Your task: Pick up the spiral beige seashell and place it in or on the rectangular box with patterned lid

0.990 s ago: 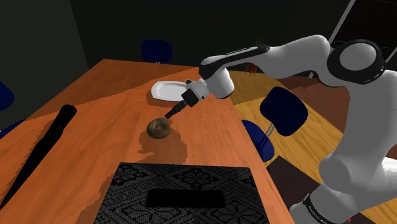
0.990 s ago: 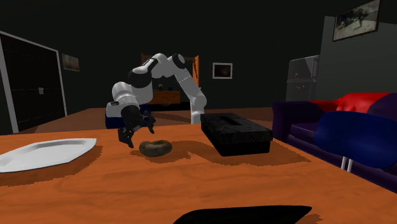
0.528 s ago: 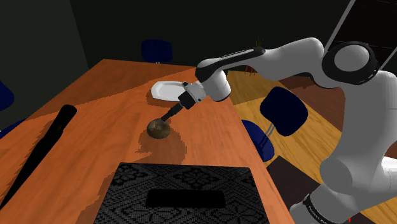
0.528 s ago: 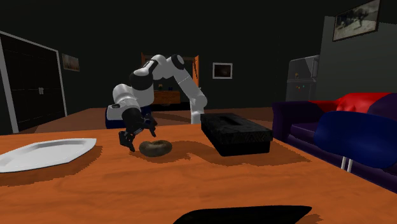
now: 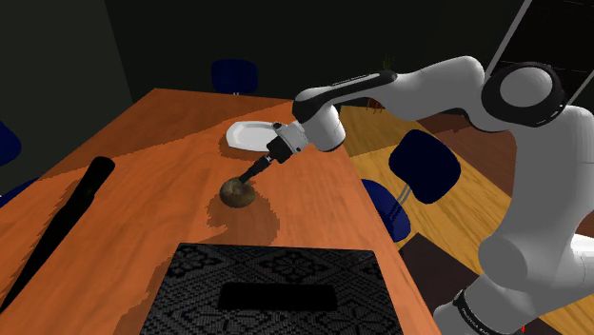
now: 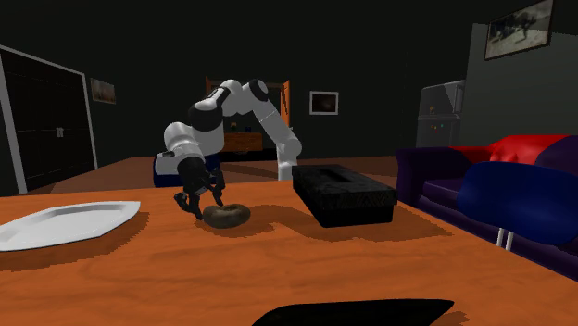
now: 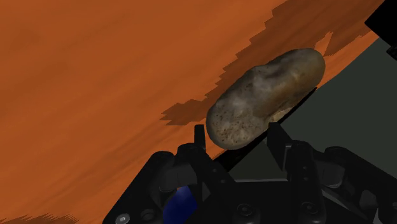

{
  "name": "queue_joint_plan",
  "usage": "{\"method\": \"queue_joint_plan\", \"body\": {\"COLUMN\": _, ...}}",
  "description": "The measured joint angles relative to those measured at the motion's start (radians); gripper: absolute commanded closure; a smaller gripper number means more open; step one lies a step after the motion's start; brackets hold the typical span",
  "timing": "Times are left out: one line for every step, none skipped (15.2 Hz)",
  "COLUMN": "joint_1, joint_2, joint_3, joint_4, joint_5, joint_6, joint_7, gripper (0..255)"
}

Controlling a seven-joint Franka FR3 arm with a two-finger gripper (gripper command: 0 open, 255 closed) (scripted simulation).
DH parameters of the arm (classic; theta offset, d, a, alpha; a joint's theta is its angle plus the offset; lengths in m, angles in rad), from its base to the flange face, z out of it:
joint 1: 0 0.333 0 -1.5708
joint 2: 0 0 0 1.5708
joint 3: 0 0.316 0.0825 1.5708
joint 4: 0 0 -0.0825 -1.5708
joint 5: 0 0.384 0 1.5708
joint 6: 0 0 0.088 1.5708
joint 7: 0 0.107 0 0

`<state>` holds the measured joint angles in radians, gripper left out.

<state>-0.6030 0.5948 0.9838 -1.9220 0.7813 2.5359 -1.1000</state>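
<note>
In the shoulder view, a long black rod (image 5: 62, 214), perhaps a bat though I could not be sure, lay along the left edge of the orange table (image 5: 143, 133). Right of it, about mid-table, sat the seashell (image 5: 236, 192), a mottled grey-brown lump. A white plate (image 5: 249, 136) lay beyond it near the far edge, and the box (image 5: 276, 285) lay on the other side of it at the near edge. This view gave me the box's lid from above: black, covered in a fine grey woven-looking pattern, with a plain black slot in its middle. The gripper (image 5: 250, 172) slanted down from the white arm onto the seashell's upper right. A blue chair (image 5: 425, 167) stood off the table's right edge.

The second exterior view looked low across the table. The plate (image 6: 65, 225) was at left, then the gripper (image 6: 204, 206) with its fingertips down beside the seashell (image 6: 227, 216). The box (image 6: 345, 194) was well apart to the right, showing its dark side walls. Past the table's right edge I saw a sofa (image 6: 519, 148) with a red back.

The wrist view gave me the jaws. The two fingers (image 7: 199, 137) stood apart, and the nearer end of the seashell (image 7: 264, 95) lay between them, resting on the table (image 7: 95, 95). Whether either finger touched it I could not tell.
</note>
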Motion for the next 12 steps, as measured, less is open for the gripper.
{"method": "queue_joint_plan", "body": {"joint_1": 0.0, "joint_2": 0.0, "joint_3": 0.0, "joint_4": 0.0, "joint_5": 0.0, "joint_6": 0.0, "joint_7": 0.0, "gripper": 255}}
{"method": "queue_joint_plan", "body": {"joint_1": 0.0, "joint_2": 0.0, "joint_3": 0.0, "joint_4": 0.0, "joint_5": 0.0, "joint_6": 0.0, "joint_7": 0.0, "gripper": 255}}
{"method": "queue_joint_plan", "body": {"joint_1": 0.0, "joint_2": 0.0, "joint_3": 0.0, "joint_4": 0.0, "joint_5": 0.0, "joint_6": 0.0, "joint_7": 0.0, "gripper": 255}}
{"method": "queue_joint_plan", "body": {"joint_1": 0.0, "joint_2": 0.0, "joint_3": 0.0, "joint_4": 0.001, "joint_5": 0.0, "joint_6": 0.0, "joint_7": 0.0, "gripper": 255}}
{"method": "queue_joint_plan", "body": {"joint_1": 0.0, "joint_2": 0.0, "joint_3": 0.0, "joint_4": 0.0, "joint_5": 0.0, "joint_6": 0.0, "joint_7": 0.0, "gripper": 255}}
{"method": "queue_joint_plan", "body": {"joint_1": -0.002, "joint_2": -0.005, "joint_3": 0.002, "joint_4": 0.0, "joint_5": 0.001, "joint_6": -0.004, "joint_7": 0.004, "gripper": 255}}
{"method": "queue_joint_plan", "body": {"joint_1": -0.005, "joint_2": -0.013, "joint_3": 0.005, "joint_4": -0.001, "joint_5": 0.002, "joint_6": -0.008, "joint_7": 0.008, "gripper": 255}}
{"method": "queue_joint_plan", "body": {"joint_1": -0.01, "joint_2": -0.022, "joint_3": 0.008, "joint_4": 0.001, "joint_5": 0.002, "joint_6": -0.017, "joint_7": 0.015, "gripper": 255}}
{"method": "queue_joint_plan", "body": {"joint_1": -0.011, "joint_2": -0.031, "joint_3": 0.011, "joint_4": 0.003, "joint_5": 0.003, "joint_6": -0.023, "joint_7": 0.023, "gripper": 255}}
{"method": "queue_joint_plan", "body": {"joint_1": -0.015, "joint_2": -0.04, "joint_3": 0.014, "joint_4": 0.004, "joint_5": 0.004, "joint_6": -0.03, "joint_7": 0.03, "gripper": 255}}
{"method": "queue_joint_plan", "body": {"joint_1": -0.016, "joint_2": -0.048, "joint_3": 0.015, "joint_4": 0.01, "joint_5": 0.001, "joint_6": -0.04, "joint_7": 0.04, "gripper": 255}}
{"method": "queue_joint_plan", "body": {"joint_1": -0.023, "joint_2": -0.059, "joint_3": 0.02, "joint_4": 0.008, "joint_5": 0.004, "joint_6": -0.047, "joint_7": 0.044, "gripper": 255}}
